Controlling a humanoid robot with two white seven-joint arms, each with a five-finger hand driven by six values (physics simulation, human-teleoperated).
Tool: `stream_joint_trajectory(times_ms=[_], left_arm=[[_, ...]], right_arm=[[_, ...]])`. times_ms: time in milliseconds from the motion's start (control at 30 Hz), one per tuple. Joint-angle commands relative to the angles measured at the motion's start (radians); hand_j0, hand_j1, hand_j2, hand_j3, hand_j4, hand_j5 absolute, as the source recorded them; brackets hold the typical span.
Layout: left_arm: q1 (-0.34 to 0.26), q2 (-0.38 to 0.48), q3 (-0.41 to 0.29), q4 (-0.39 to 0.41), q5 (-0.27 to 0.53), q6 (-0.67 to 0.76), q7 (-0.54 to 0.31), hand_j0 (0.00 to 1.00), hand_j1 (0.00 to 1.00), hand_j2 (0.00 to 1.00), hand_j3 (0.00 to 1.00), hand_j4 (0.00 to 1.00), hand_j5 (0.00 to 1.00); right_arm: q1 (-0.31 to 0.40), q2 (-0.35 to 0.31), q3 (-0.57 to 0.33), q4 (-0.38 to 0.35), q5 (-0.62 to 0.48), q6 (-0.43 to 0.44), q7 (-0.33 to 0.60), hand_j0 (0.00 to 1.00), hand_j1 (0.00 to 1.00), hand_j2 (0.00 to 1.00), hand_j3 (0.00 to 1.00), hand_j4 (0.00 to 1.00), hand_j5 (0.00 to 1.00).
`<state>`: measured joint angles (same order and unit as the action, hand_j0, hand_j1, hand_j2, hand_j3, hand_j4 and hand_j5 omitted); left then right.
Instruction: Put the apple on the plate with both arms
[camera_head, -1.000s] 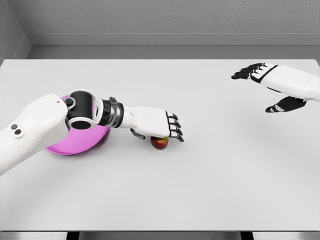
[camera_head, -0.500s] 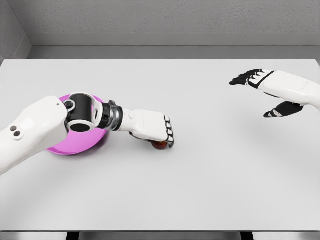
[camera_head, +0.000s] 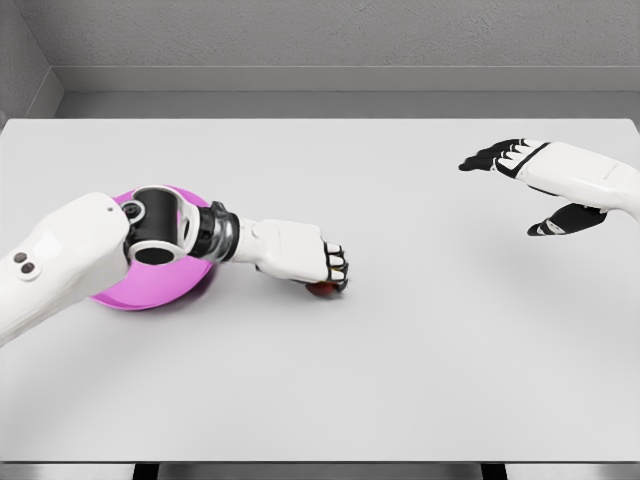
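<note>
- We have our left hand (camera_head: 318, 262) down over the apple (camera_head: 322, 290), fingers curled around the top of it. It reads as a grip on the fruit, though only a dark red sliver peeks out beneath the knuckles.
- The apple sits on the tabletop (camera_head: 400, 380), near the middle and well to the right of the plate (camera_head: 120, 297). We cannot tell whether it has lifted clear of the surface or rests on it.
- The plate is pink and lies near the tabletop's left edge, apart from the apple.
- Handling call: we judge the apple small, rigid and light, with a smooth round skin that could roll or squirt out of a loose hold. Fingers wrapping its widest part from above, thumb opposing, looks the safest purchase.
- Our right hand (camera_head: 535, 180) hovers over the tabletop's far right side, well apart from the action, fingers spread and holding nothing.
- Hidden from us: most of the apple, the thumb under the left hand, and any contact between fingertips and skin.
- Our left forearm covers much of the plate, so its middle and part of its rim are out of sight.
</note>
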<state>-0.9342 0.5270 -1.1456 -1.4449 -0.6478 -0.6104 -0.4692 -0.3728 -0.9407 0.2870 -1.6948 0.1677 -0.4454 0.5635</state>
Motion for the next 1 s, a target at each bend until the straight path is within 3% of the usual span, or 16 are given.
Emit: stream_joint_trajectory(times_ms=[0,233,367,500,633,767,967], left_arm=[[0.0,0.03,0.036,0.001,0.036,-0.001,0.0,0.19,0.19,0.19,0.19,0.19,0.19],[0.006,0.07,0.095,0.006,0.117,-0.001,0.004,0.11,0.11,0.11,0.11,0.11,0.11],[0.011,0.146,0.13,0.009,0.223,-0.001,0.007,0.12,0.12,0.12,0.12,0.12,0.12],[0.014,0.24,0.176,0.008,0.28,-0.001,0.007,0.12,0.12,0.12,0.12,0.12,0.12],[0.017,0.307,0.184,0.017,0.281,-0.001,0.007,0.12,0.12,0.12,0.12,0.12,0.12],[0.017,0.301,0.184,0.096,0.27,-0.001,0.0,0.12,0.12,0.12,0.12,0.12,0.12],[0.037,0.294,0.184,0.126,0.215,-0.001,-0.002,0.18,0.18,0.18,0.18,0.18,0.18]], right_arm=[[0.0,-0.001,0.0,0.0,-0.005,0.002,0.0,1.0,1.0,1.0,1.0,1.0,1.0],[0.002,-0.001,0.0,0.0,-0.005,0.002,0.0,1.0,1.0,1.0,1.0,1.0,1.0],[0.002,-0.001,0.0,0.0,-0.005,0.002,0.0,1.0,1.0,1.0,1.0,1.0,1.0],[0.002,-0.001,0.0,0.0,-0.005,0.002,0.0,1.0,1.0,1.0,1.0,1.0,1.0],[0.0,0.0,0.0,0.001,-0.005,0.002,0.0,1.0,1.0,1.0,1.0,1.0,1.0],[0.0,0.003,0.0,0.001,-0.005,0.002,0.0,1.0,1.0,1.0,1.0,1.0,1.0],[0.0,-0.001,0.0,0.0,-0.005,0.002,0.0,1.0,1.0,1.0,1.0,1.0,1.0]])
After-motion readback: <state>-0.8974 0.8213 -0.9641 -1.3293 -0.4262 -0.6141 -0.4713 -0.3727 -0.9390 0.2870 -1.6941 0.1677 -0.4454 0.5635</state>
